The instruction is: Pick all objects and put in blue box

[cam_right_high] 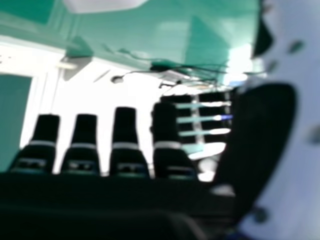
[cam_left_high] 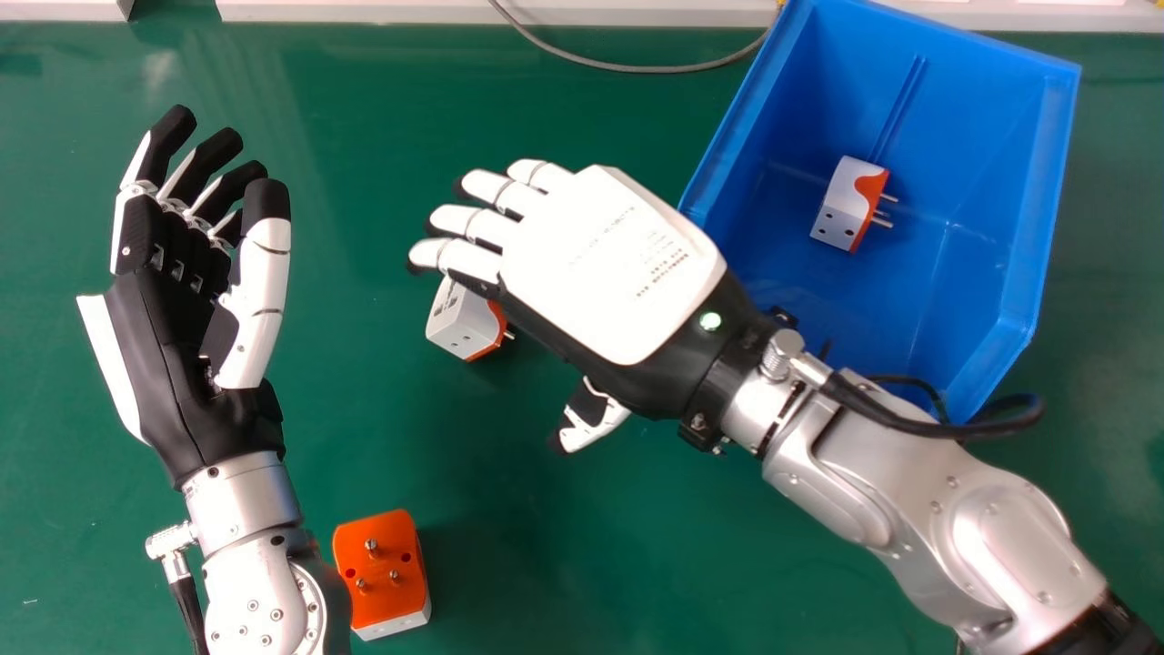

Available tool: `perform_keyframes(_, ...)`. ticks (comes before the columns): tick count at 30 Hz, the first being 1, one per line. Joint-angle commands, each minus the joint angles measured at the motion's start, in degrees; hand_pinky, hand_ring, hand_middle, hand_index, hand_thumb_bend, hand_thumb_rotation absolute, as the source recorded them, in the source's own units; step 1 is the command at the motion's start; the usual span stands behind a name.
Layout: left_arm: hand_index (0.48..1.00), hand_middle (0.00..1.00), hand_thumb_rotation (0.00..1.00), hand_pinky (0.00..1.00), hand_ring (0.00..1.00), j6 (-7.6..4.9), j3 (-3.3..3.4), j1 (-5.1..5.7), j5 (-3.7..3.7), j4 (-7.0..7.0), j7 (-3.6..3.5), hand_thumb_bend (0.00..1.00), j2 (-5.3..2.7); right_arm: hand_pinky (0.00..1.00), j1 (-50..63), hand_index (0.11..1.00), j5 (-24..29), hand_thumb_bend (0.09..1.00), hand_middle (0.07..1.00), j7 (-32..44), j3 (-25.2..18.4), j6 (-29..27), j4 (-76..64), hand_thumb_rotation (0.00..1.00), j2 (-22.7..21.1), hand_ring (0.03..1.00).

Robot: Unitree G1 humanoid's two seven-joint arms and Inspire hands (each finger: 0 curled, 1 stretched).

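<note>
Here, left of the blue box [cam_left_high: 1018, 182], the right hand [cam_left_high: 609, 264] partly hides a plug [cam_left_high: 464, 329]; it, unlike the left hand [cam_left_high: 177, 355], has wide fingers [cam_left_high: 475, 261].

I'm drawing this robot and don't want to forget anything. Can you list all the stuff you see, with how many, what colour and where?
plug adapter: 1, white and orange, inside the blue box
second plug adapter: 1, white and orange, on the table by the right hand's fingers
third plug adapter: 1, orange and white, beside the left forearm, pins up
box: 1, blue, on the table's right side
table: 1, green, under everything
long cable: 1, grey, far side
wrist cables: black, on both arms
left hand: 1, black and white, left side
right hand: 1, black and white, middle
forearms: 2, silver, behind the hands
</note>
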Motion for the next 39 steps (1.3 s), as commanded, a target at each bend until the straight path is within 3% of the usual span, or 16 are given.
perform_keyframes(1,0.804,0.76,0.42,0.65,0.71,-1.31,-0.24,-0.41,0.87,-0.4,0.16,0.66,0.32,0.85,-2.5,0.731,-0.6,0.962,0.83,-1.2,0.4,0.2,0.5,0.11,0.8,0.872)
perform_keyframes(7,0.809,0.76,0.42,0.65,0.71,-1.67,-0.03,-0.78,0.3,0.07,-0.35,0.66,0.64,0.85,-5.8,0.724,-1.8,0.93,0.828,-2.0,2.1,0.2,5.6,0.08,1.8,0.87)
perform_keyframes(12,0.811,0.76,0.42,0.66,0.71,-1.79,0.13,-0.86,1.04,0.23,0.22,0.65,0.69,0.85,-7.9,0.721,-2.9,0.859,0.833,-2.3,4.2,1.2,10.0,0.02,2.9,0.87)
perform_keyframes(20,0.809,0.76,0.41,0.65,0.71,-2.17,0.3,-1.1,0.47,0.54,-0.07,0.64,0.86,0.85,-11.0,0.729,-3.0,0.85,0.835,-5.0,5.8,1.7,15.9,0.01,4.0,0.868)
perform_keyframes(23,0.807,0.76,0.41,0.65,0.71,-2.38,0.37,-1.14,0.88,0.79,0.17,0.64,0.96,0.85,-12.5,0.732,-3.2,0.848,0.833,-5.9,6.4,1.8,18.3,0.02,4.4,0.865)
perform_keyframes(28,0.807,0.76,0.42,0.65,0.71,-2.82,0.35,-1.04,-0.14,0.92,-0.61,0.65,0.96,0.84,-14.6,0.741,-3.6,0.839,0.832,-7.3,7.6,2.1,21.9,0.01,5.4,0.86)
perform_keyframes(32,0.807,0.77,0.41,0.66,0.71,-3.39,0.49,-1.0,0.19,1.18,-0.36,0.65,1.1,0.83,-15.9,0.748,-3.7,0.829,0.832,-7.8,8.4,3.0,24.8,0.02,6.5,0.858)
perform_keyframes(39,0.807,0.77,0.41,0.65,0.71,-3.79,0.44,-1.07,-0.01,1.75,-0.49,0.64,1.52,0.82,-17.9,0.757,-3.9,0.814,0.835,-10.8,10.2,4.9,29.9,0.01,8.6,0.856)
